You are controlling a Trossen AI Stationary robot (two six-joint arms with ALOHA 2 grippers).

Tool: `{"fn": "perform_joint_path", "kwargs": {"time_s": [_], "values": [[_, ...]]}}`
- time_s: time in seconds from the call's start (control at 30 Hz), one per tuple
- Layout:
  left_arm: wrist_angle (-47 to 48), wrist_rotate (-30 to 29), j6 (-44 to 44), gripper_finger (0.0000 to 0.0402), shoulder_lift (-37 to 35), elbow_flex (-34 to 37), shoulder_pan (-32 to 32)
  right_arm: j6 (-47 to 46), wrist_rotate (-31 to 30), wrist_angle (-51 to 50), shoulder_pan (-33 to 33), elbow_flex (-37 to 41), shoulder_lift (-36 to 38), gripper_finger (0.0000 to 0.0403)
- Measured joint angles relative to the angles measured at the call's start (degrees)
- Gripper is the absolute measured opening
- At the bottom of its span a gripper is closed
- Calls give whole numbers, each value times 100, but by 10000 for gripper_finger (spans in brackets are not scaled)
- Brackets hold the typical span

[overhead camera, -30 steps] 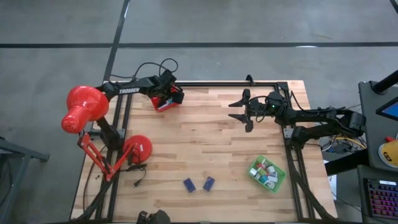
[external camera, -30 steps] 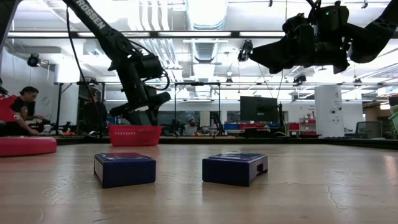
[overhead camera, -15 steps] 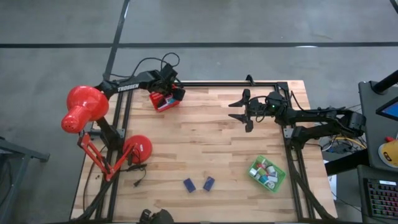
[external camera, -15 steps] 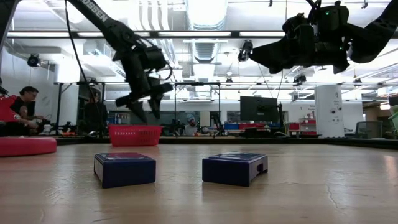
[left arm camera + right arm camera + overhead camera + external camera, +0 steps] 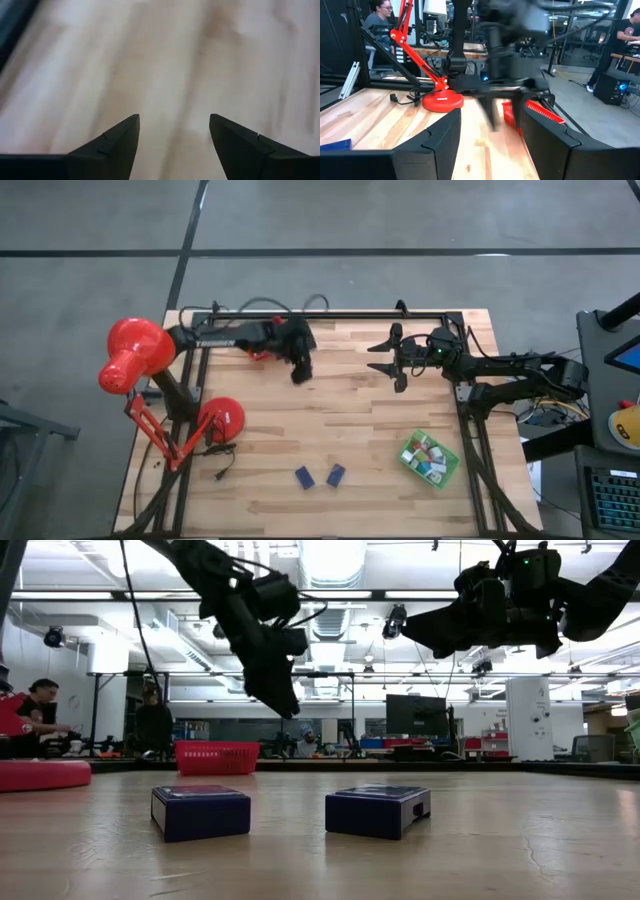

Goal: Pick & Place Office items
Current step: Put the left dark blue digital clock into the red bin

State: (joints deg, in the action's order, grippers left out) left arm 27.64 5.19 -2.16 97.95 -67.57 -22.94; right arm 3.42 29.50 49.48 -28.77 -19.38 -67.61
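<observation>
Overhead, the left gripper (image 5: 299,370), fingers apart and empty, has swung away from the red tray (image 5: 257,352) at upper left toward table centre, likely heading for the two navy blocks (image 5: 320,476) at bottom centre. The right gripper (image 5: 385,358) waits parted, empty, upper right.

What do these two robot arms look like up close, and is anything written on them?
Both arms are dark, nearly black, built from jointed segments with loose black cables looping off them. The left arm carries white lettering along its side, too small to read fully. Each ends in a pincer: the left pincer and the right pincer both have two dark, wedge-shaped fingers tapering to points.
</observation>
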Motion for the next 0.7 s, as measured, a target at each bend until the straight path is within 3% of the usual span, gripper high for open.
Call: {"fn": "perform_joint_path", "kwargs": {"time_s": [0.13, 0.4, 0.53, 0.7], "values": [[-132, 0, -912, 245, 0, 264, 656, 0, 0, 1, 0, 0, 2, 203], [-2196, -2, -1752, 245, 9, 1169, 1661, 0, 0, 2, 0, 0, 1, 203], [-2866, 4, -1977, 245, 13, 1513, 2015, 0, 0, -1, 2, 0, 2, 203], [-2889, 275, -1884, 245, 13, 1616, 2373, 0, -1, 2, 0, 0, 0, 203]]}}
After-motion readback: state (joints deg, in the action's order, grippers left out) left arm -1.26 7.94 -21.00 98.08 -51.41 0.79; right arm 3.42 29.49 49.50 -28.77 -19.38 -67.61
